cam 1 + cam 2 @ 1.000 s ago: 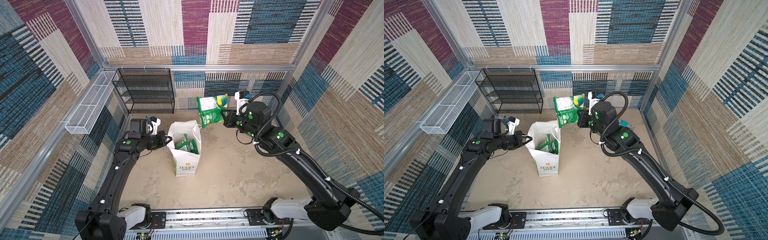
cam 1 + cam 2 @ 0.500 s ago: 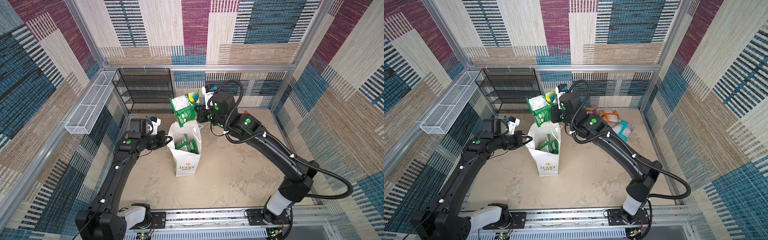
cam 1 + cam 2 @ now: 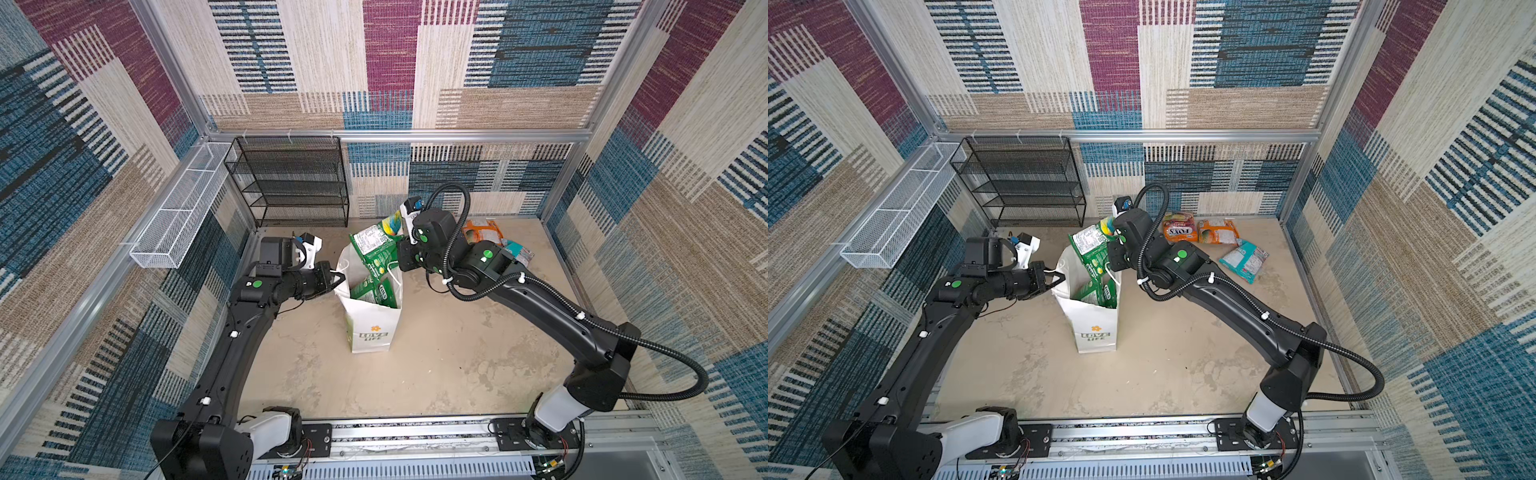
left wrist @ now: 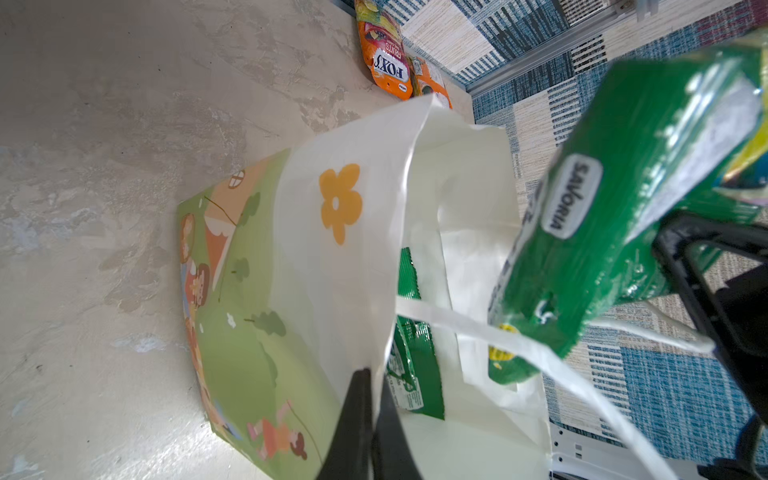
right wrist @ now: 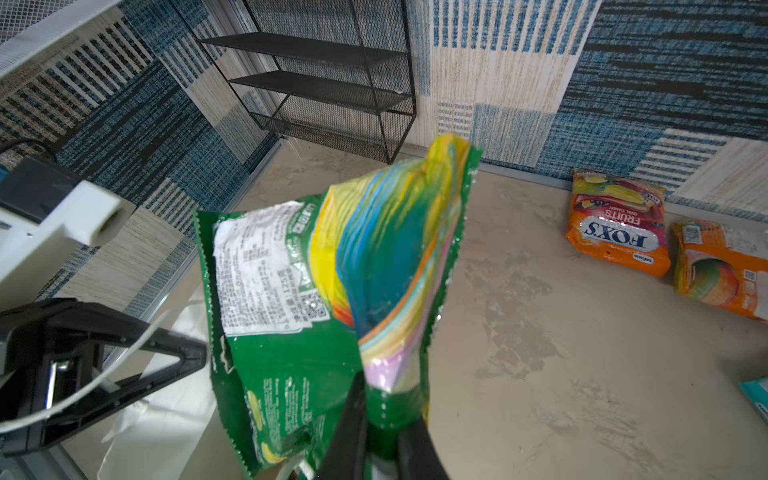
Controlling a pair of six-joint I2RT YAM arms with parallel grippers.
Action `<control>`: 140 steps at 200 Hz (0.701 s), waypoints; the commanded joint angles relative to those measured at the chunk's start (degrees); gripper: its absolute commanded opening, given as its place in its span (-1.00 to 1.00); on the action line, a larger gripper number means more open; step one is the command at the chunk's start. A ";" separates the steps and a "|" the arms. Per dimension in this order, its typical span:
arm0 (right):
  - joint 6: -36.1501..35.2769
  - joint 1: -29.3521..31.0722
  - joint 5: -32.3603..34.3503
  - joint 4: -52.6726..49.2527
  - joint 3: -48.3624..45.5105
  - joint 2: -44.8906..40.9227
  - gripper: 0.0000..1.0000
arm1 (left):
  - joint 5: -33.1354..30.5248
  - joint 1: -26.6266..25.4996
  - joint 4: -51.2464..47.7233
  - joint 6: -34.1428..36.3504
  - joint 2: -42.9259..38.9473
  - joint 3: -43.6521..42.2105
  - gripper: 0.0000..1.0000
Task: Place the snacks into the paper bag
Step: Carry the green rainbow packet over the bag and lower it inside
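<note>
We see green snack packet up over open top of paper bag. Our right gripper pinches it tight. Our left gripper closed on bag's rim. Bag stands on floor. More green packets inside bag. Orange FOX'S packet, second orange packet, teal packet lie by back wall, well apart from bag

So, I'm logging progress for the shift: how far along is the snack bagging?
Done: a green plastic packet already sits inside the tall white paper bag. In hand: the right tool grips another green crinkly packet at the bag's mouth, while the left tool pinches the rim open. Left: two orange packets and a teal-white packet lie on the beige tabletop.
</note>
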 commanded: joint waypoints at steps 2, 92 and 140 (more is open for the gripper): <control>0.48 0.88 -0.17 0.07 -1.01 -0.82 -1.00 | 1.68 -0.02 3.80 -0.57 -0.19 0.04 -1.00; -2.46 3.96 2.05 -6.13 4.06 3.99 -1.00 | 1.66 -0.02 3.65 -0.48 -0.01 0.11 -1.00; -3.45 5.40 4.94 -12.01 9.29 8.78 -1.00 | 1.50 -0.03 3.52 -0.46 -0.17 0.10 -1.00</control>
